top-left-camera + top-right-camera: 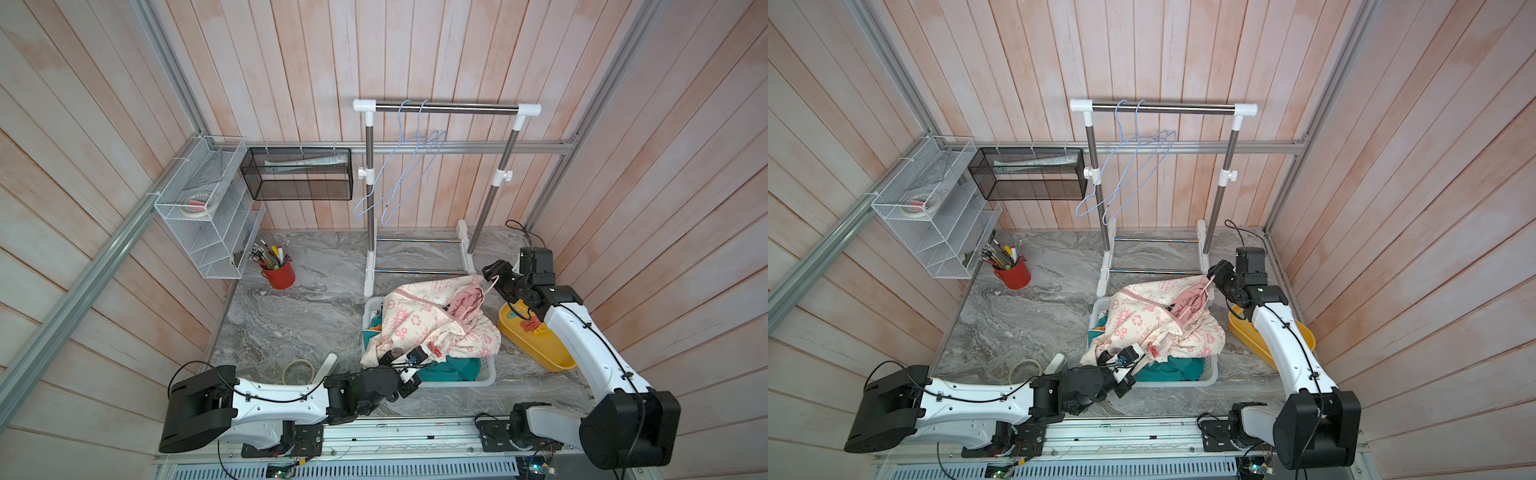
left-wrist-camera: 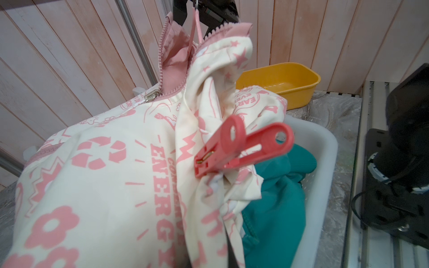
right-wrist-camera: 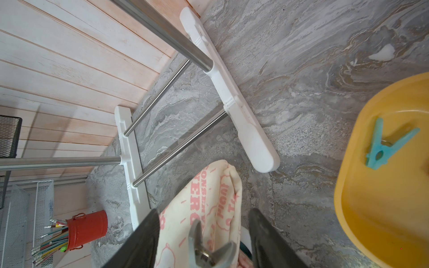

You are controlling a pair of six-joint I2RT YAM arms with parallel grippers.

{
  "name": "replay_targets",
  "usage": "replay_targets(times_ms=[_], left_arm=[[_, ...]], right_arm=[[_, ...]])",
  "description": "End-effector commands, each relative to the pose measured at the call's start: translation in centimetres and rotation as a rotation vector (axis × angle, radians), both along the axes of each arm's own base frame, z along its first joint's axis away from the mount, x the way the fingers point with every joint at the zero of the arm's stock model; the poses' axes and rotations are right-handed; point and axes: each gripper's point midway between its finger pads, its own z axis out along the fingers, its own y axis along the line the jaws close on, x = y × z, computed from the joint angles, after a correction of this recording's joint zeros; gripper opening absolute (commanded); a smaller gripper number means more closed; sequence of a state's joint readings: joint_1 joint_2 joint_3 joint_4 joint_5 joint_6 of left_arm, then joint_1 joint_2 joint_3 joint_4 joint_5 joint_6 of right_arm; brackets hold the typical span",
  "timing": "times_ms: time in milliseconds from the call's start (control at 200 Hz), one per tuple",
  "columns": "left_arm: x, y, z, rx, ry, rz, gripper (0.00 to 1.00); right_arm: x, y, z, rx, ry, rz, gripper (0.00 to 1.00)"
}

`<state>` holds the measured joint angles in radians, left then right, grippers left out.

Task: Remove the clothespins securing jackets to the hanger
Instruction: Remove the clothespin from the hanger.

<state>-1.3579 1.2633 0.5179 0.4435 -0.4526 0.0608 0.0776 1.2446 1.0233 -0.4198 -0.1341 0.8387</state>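
Observation:
A cream pink-printed jacket (image 1: 432, 324) lies heaped over a white basket (image 1: 488, 374), still on a pink hanger (image 1: 478, 303). One red clothespin (image 2: 241, 148) is clipped to a fold of it, also seen in a top view as the clothespin (image 1: 1152, 351). My left gripper (image 1: 385, 358) is at the jacket's near edge, shut on its cloth. The cloth hides its jaws in the left wrist view. A teal jacket (image 2: 274, 208) lies under the cream one. My right gripper (image 3: 204, 215) stands open at the hanger's hook (image 1: 492, 282), with a metal piece between its fingers.
A yellow tub (image 1: 552, 357) right of the basket holds loose clothespins, among them a teal one (image 3: 385, 146). Behind stands a clothes rack (image 1: 446, 109) with two bare blue hangers (image 1: 399, 174). A red pen cup (image 1: 279, 272) and a tape roll (image 1: 298, 371) sit to the left.

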Motion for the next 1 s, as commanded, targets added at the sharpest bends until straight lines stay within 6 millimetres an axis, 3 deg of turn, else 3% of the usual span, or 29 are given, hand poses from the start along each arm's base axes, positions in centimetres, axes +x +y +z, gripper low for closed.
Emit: replay_targets(times_ms=[0, 330, 995], left_arm=[[-0.8, 0.3, -2.0, 0.052, 0.017, -0.036, 0.00], [-0.7, 0.1, -2.1, 0.061, -0.015, -0.037, 0.00], [-1.1, 0.0, -2.5, 0.063, -0.022, -0.041, 0.00]], right_arm=[[-0.3, 0.2, -1.6, 0.037, 0.050, -0.011, 0.58], [-0.1, 0.4, -2.9, 0.051, 0.100, -0.015, 0.47], [0.2, -1.1, -2.2, 0.030, 0.101, -0.039, 0.32]])
